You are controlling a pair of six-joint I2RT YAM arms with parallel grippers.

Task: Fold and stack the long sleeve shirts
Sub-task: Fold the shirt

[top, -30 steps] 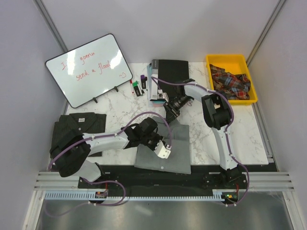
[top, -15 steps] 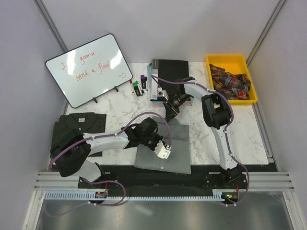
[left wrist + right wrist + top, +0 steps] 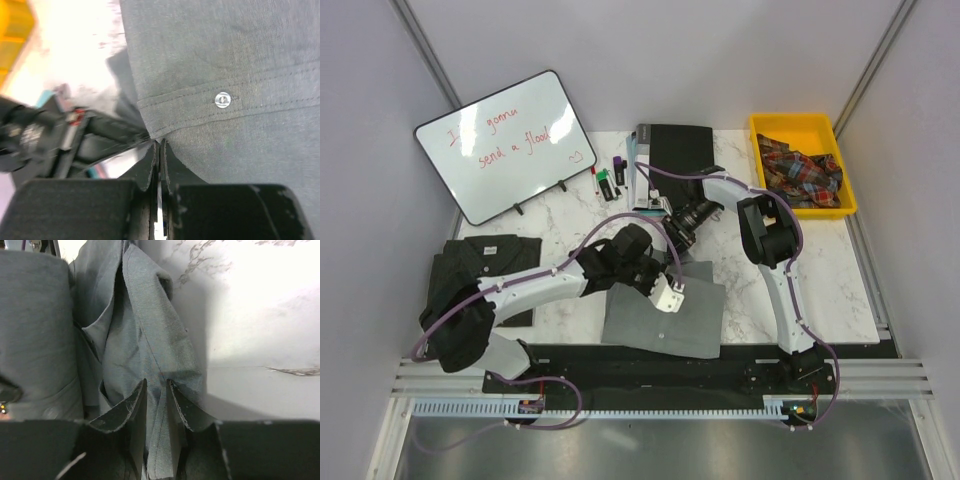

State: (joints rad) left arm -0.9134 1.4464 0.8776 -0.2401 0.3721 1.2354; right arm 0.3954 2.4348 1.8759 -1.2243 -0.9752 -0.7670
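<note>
Grey shirt (image 3: pixel 660 328) is found lying on the counter (image 3: pixel 550 215) lengthwise from the right end effector (image 3: pixel 156 382), whose narrowly parted fingers clamp its far fold, back beneath the fully closed left end effector (image 3: pixel 158 144), by which a hem corner is pinched at the tips.

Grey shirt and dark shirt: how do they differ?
The grey shirt is plain mid-grey; the dark shirt is charcoal. The grey shirt lies centre-front, the dark shirt at the left. The left gripper and right gripper pinch the grey shirt; nothing holds the dark shirt. Both rest on the table.
</note>
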